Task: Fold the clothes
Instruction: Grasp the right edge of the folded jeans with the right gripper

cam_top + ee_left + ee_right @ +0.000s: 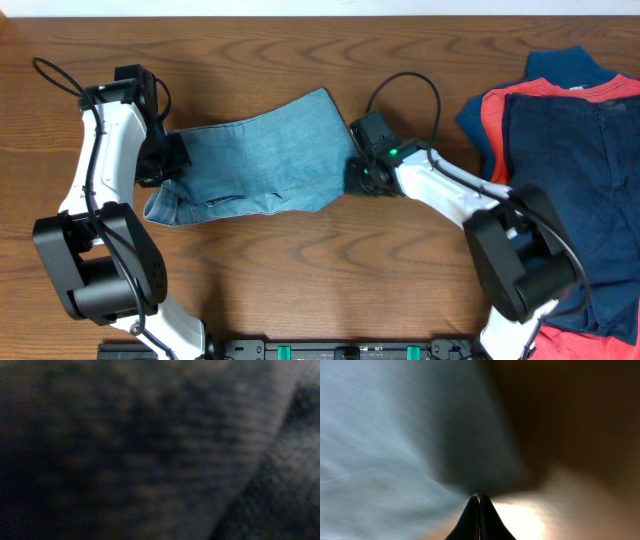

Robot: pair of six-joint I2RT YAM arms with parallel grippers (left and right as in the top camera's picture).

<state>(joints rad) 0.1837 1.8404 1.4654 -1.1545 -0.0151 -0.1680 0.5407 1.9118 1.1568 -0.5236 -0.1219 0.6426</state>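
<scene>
The light-blue jeans (260, 155) lie folded in a bundle at the table's middle. My left gripper (168, 160) is at their left edge. The left wrist view is filled with dark, blurred cloth (150, 450), and its fingers are hidden. My right gripper (358, 172) is at the jeans' right edge. In the right wrist view its two fingers (479, 497) are pressed together, with their tips at the edge of the denim (380, 445), and the view is blurred.
A pile of dark navy garments (575, 170) and a red-orange shirt (495, 115) lies at the right side of the wooden table (300, 270). The right arm's cable (425, 95) loops above the gripper.
</scene>
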